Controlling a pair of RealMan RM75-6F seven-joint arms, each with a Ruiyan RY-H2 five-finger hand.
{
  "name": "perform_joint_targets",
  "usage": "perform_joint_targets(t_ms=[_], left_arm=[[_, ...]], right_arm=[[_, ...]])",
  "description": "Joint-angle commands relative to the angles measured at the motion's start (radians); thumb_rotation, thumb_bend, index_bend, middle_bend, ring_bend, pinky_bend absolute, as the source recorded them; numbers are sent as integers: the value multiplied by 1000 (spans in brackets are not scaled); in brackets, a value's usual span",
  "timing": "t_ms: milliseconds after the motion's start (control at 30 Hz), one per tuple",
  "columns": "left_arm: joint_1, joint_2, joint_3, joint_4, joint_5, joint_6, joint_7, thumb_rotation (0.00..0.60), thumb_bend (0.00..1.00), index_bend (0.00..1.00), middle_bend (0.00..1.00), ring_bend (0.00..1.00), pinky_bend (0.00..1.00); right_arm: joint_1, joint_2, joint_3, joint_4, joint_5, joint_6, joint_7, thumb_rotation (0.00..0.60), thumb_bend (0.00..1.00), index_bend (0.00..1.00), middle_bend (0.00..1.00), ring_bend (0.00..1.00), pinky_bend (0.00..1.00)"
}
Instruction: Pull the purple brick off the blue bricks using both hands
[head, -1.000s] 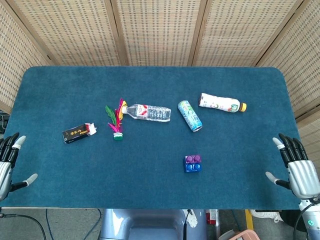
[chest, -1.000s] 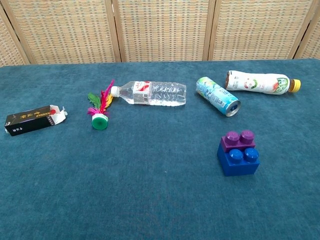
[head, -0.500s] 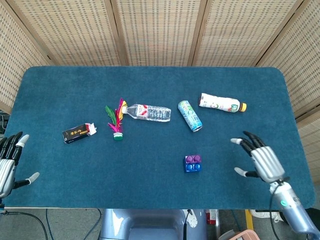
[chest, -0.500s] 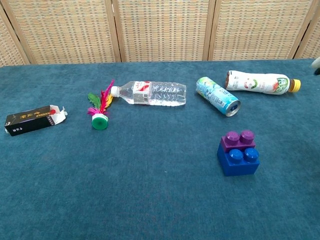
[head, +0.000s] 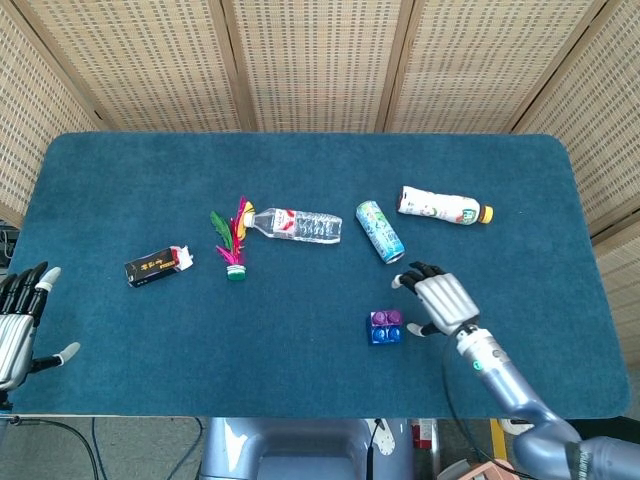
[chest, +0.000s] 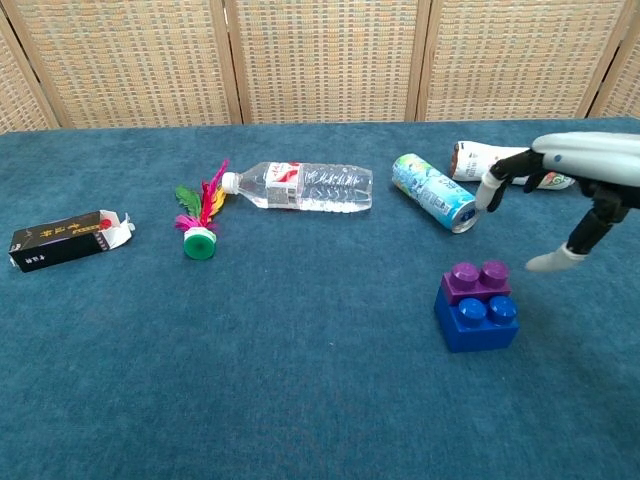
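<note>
A purple brick sits on the far half of a blue brick block on the table, front right of centre. My right hand hovers just right of the bricks, fingers spread, holding nothing and not touching them. Off the table's front left corner, my left hand is open, far from the bricks. The chest view does not show the left hand.
Lying on the blue cloth are a black carton, a feather shuttlecock, a clear water bottle, a can and a white drink bottle. The can lies just beyond my right hand.
My right hand has swung in from the table's right edge leftward to beside the bricks. The left hand has barely moved. The bricks have not moved.
</note>
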Motion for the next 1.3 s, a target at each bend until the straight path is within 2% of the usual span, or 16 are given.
perform_joint_targets(t_ms=[33, 200, 433, 533, 600, 667, 833, 967, 1133, 1300], left_arm=[[1, 0, 0, -1, 1, 1, -2, 600, 0, 0, 0, 0, 0], [-1, 1, 1, 0, -1, -5, -6, 600, 0, 0, 0, 0, 0], [-1, 4, 1, -1, 2, -4, -16, 600, 0, 0, 0, 0, 0], [-2, 6, 0, 1, -1, -6, -21, 600, 0, 0, 0, 0, 0], [-3, 7, -1, 2, -3, -8, -24, 600, 0, 0, 0, 0, 0], [-4, 7, -2, 4, -5, -12, -27, 600, 0, 0, 0, 0, 0], [-6, 8, -2, 5, -8, -16, -27, 600, 0, 0, 0, 0, 0], [-10, 7, -4, 8, -12, -24, -31, 600, 0, 0, 0, 0, 0], [-46, -9, -19, 44, -9, -68, -87, 600, 0, 0, 0, 0, 0], [-131, -25, -53, 97, 0, -168, -205, 600, 0, 0, 0, 0, 31]], right_arm=[[53, -82, 6, -6, 123, -29, -133, 600, 188, 299, 298, 132, 230], [75, -115, -1, -27, 194, -18, -215, 600, 192, 308, 308, 136, 236], [104, -153, -10, -4, 269, -10, -287, 600, 264, 353, 342, 173, 269], [114, -163, -12, 7, 290, -8, -304, 600, 281, 422, 420, 235, 305], [119, -169, -11, 11, 297, -1, -310, 600, 294, 510, 519, 318, 355], [122, -175, -10, 14, 293, 7, -311, 600, 300, 559, 576, 370, 383], [122, -179, -11, 14, 257, 31, -302, 600, 306, 578, 602, 397, 401], [107, -171, 12, 2, 188, 71, -230, 600, 310, 580, 609, 407, 410], [81, -167, 71, 19, 82, 110, -15, 600, 314, 580, 610, 407, 410], [82, -181, 144, 67, 42, 104, 216, 600, 314, 581, 612, 407, 410]])
